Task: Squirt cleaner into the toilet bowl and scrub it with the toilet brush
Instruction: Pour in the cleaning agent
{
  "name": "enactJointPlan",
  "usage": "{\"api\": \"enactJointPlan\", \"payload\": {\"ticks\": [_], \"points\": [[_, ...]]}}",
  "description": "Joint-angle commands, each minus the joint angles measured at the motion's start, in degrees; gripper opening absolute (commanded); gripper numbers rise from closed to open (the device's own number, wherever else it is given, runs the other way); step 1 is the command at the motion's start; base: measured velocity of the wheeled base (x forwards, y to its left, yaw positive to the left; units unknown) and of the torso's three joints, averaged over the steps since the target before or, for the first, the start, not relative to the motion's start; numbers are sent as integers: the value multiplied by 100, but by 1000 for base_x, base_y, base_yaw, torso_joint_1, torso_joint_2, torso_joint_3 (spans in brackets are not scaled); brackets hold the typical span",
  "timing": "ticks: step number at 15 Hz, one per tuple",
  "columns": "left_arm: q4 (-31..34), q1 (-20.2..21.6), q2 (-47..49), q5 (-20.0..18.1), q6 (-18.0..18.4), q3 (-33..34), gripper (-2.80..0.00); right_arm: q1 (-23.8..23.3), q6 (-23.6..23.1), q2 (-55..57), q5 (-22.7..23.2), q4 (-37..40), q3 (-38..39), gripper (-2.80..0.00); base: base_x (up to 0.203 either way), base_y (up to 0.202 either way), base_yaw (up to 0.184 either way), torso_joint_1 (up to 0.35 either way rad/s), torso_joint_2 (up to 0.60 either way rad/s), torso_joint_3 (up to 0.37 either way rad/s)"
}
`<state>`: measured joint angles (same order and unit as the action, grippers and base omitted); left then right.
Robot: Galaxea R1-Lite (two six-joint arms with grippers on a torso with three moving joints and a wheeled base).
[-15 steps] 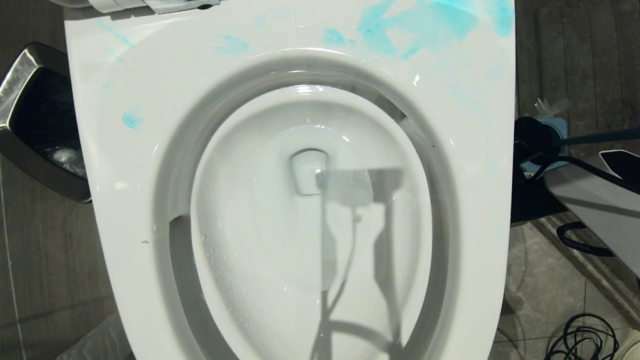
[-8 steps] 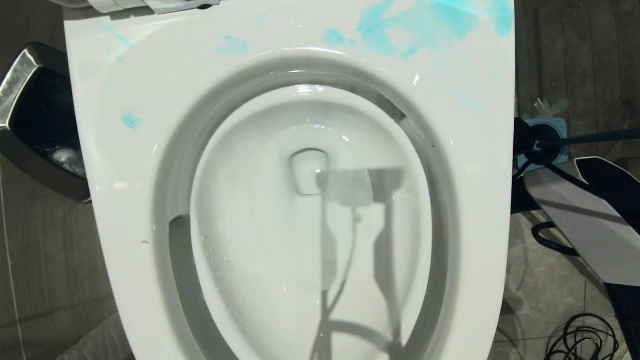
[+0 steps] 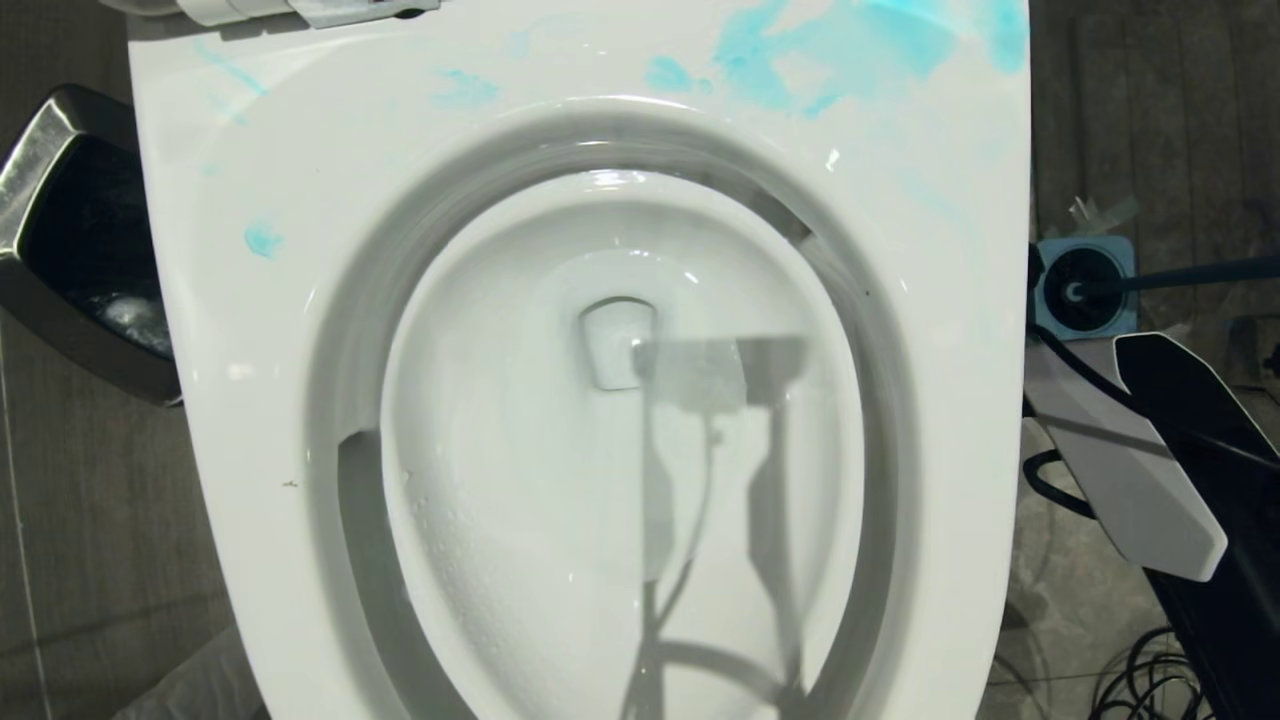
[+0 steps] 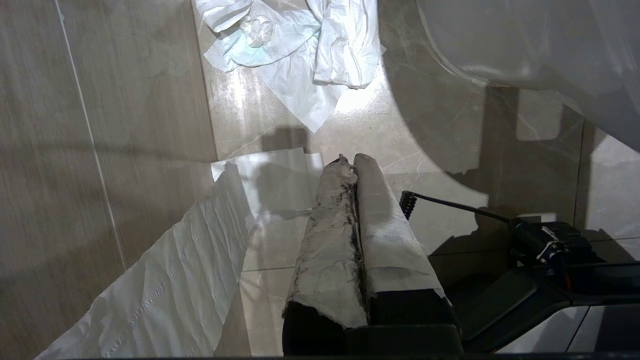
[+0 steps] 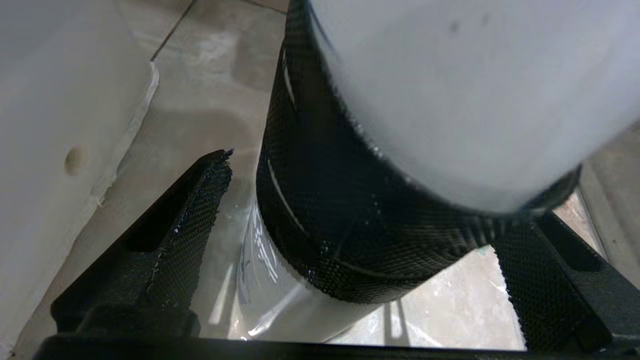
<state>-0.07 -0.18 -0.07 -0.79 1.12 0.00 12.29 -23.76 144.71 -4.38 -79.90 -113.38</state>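
Head view is looking straight down on the toilet bowl point(image 3: 930, 420), my landmark for everything else. Cleaner point(image 3: 840, 45) is lying as turquoise smears on the back of its flat rim, with one small blot on the rim's left side; inside the bowl I am seeing only clear water and reflections. The toilet brush point(image 3: 1185, 275) is sitting just beside the bowl's right flank, its head down in the square blue stand point(image 3: 1120, 325) and its dark handle reaching away from the bowl. My right arm's white shell point(image 3: 1130, 470) is hanging beside that same flank. A chrome-rimmed waste bin point(image 3: 60, 230) is standing off the bowl's left side, and cables point(image 3: 1165, 680) are lying on the floor near its front right.

Left wrist view is showing my left gripper point(image 4: 352, 165) with its paper-wrapped fingers pressed together on nothing, above grey stone tiles point(image 4: 125, 100) littered with crumpled tissue point(image 4: 300, 50), the bowl's white base nearby.

Right wrist view is showing my right gripper point(image 5: 360, 165) spread wide and empty, a black-and-white rounded body filling the gap, wet floor beneath.

My worry: the cleaner is mostly on the rim, so scrubbing could miss it; and in reaching for the slim handle I could tip the stand or snag the cables.
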Motion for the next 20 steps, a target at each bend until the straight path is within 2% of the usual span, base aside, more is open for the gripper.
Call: {"api": "enactJointPlan", "payload": {"ticks": [1, 14, 15, 20], "points": [[-1, 1, 7, 0, 2, 0, -280, 2, -15, 38, -2, -43, -35, 0, 0, 0, 0, 0, 0, 0], [-1, 1, 7, 0, 2, 0, -280, 2, -15, -259, -2, -96, -30, 0, 0, 0, 0, 0, 0, 0], [-1, 1, 7, 0, 2, 0, -280, 2, -15, -267, -2, -96, -35, -280, 0, 0, 0, 0, 0, 0], [-1, 1, 7, 0, 2, 0, -280, 10, -15, -314, 51, -99, -35, -280, 0, 0, 0, 0, 0, 0]]}}
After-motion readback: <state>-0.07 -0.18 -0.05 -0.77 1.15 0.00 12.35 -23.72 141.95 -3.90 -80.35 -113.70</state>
